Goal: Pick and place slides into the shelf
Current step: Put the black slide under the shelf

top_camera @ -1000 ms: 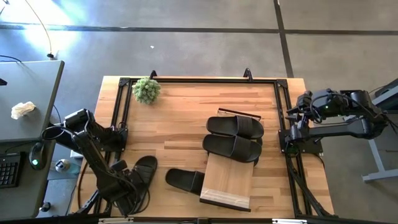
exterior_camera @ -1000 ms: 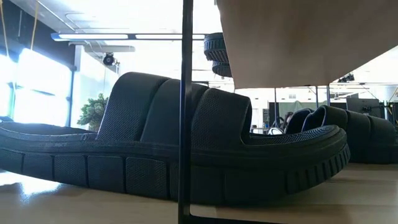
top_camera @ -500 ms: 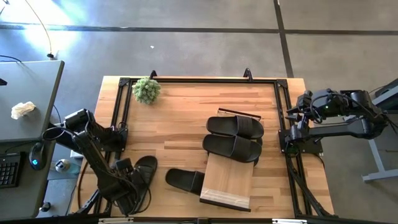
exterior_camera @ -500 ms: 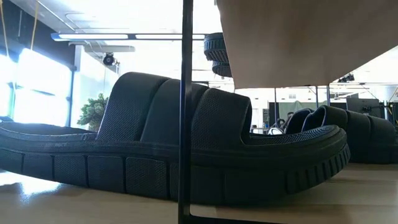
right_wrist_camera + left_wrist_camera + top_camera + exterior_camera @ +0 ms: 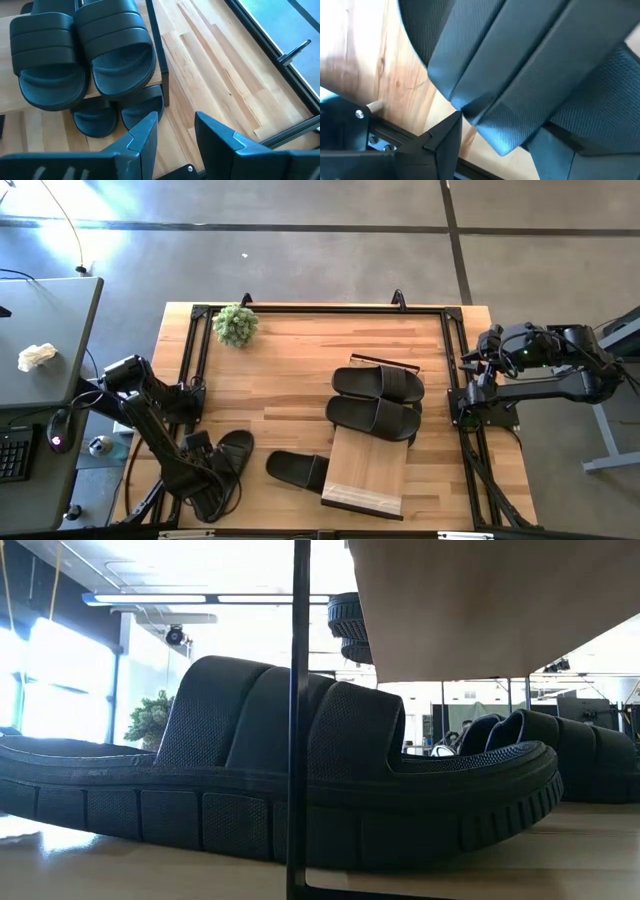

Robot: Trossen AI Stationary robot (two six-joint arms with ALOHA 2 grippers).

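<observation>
Over front-left slide (image 5: 232, 452), left gripper (image 5: 210, 480)

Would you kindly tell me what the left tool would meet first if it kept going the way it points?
Probably the matte black rubber slide's wide strap, filling its view directly ahead; depth is unclear.

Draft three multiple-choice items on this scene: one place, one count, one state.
1. Where is the small green leafy plant? A on the floor; B on the wooden table, at a corner on the left arm's side; C on a chair.
2. How many matte black rubber slides lie on top of the light-wood plank shelf? A none; B two; C five.
3. The right gripper is: A open and empty; B shut on a slide; C shut on the plant.
Key: B, it stands by the frame corner; B, a pair lies side by side; A, nothing sits between its fingers.
</observation>
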